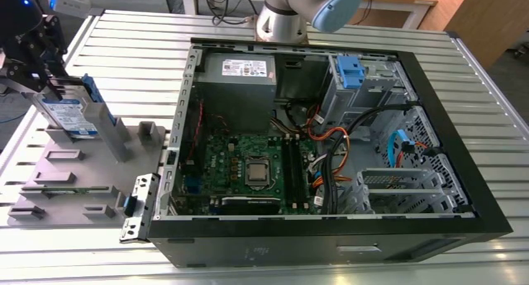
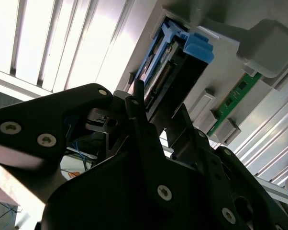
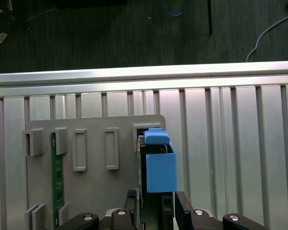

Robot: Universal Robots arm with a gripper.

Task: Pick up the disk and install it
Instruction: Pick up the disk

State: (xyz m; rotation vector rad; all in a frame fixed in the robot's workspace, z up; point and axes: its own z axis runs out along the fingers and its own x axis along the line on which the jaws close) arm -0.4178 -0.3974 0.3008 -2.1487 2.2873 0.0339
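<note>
The disk (image 1: 73, 118) stands on edge in a slot of the grey fixture plate (image 1: 74, 173) at the exterior view's left; it is silver with a white-and-blue label and a blue bracket. My black gripper (image 1: 54, 90) sits right at its upper end. In both wrist views the gripper (image 3: 157, 203) (image 2: 158, 103) straddles the disk (image 3: 159, 165) (image 2: 156, 79), with the drive and its blue bracket lying between the two sides. The disk still rests in the fixture plate (image 3: 94, 191).
An open computer case (image 1: 463, 173) lies on the slatted metal table (image 1: 140, 43), with a power-supply box (image 1: 240, 68), motherboard (image 1: 252, 167), cables and a drive cage with a blue clip (image 1: 351, 71). A green memory stick (image 3: 57, 172) sits in the fixture. The arm's base (image 1: 285, 18) stands behind the case.
</note>
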